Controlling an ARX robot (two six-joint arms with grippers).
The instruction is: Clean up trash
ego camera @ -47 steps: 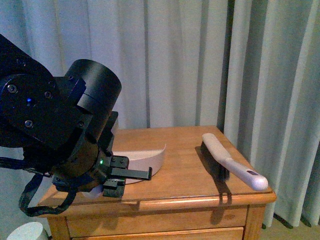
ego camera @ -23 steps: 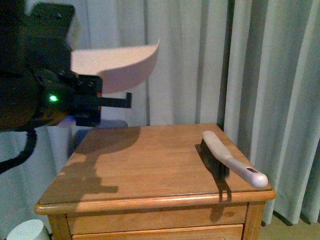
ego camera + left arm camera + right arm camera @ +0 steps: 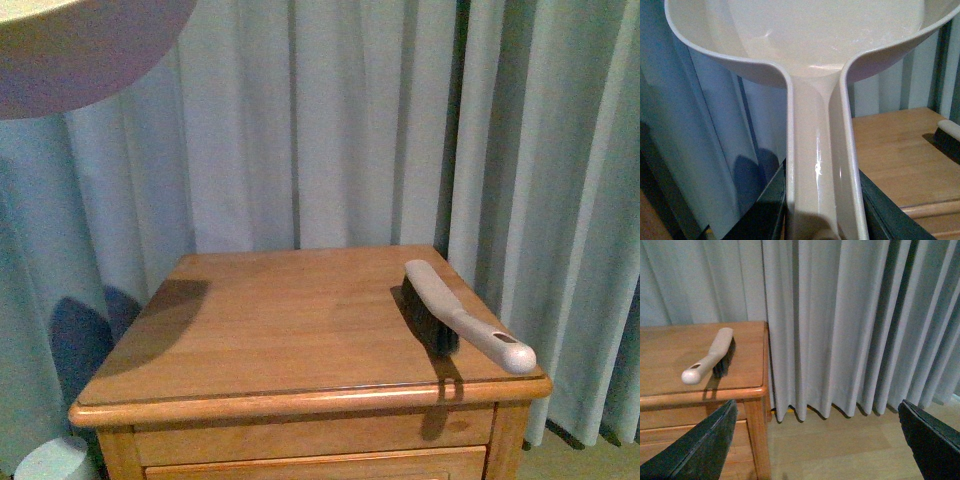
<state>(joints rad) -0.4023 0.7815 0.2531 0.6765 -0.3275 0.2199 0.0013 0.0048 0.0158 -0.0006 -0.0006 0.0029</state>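
SURFACE: wooden nightstand (image 3: pixel 300 320) | LEFT: left gripper (image 3: pixel 822 225) clamped on beige dustpan (image 3: pixel 810 30) handle, pan held high at nightstand's left | RIGHT: right gripper (image 3: pixel 815 440) spread wide, holding nothing | brush (image 3: pixel 455 320) lies along nightstand's right edge | TRASH: location cannot be told | BACKGROUND: grey curtain (image 3: pixel 330 120)

The brush (image 3: pixel 455 320) lies at the right of the nightstand (image 3: pixel 270 330), the dustpan (image 3: pixel 80 50) high left, curtains (image 3: pixel 330 120) behind.

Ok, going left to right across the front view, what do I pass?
dustpan high in the corner → wooden nightstand → brush lying on its right side
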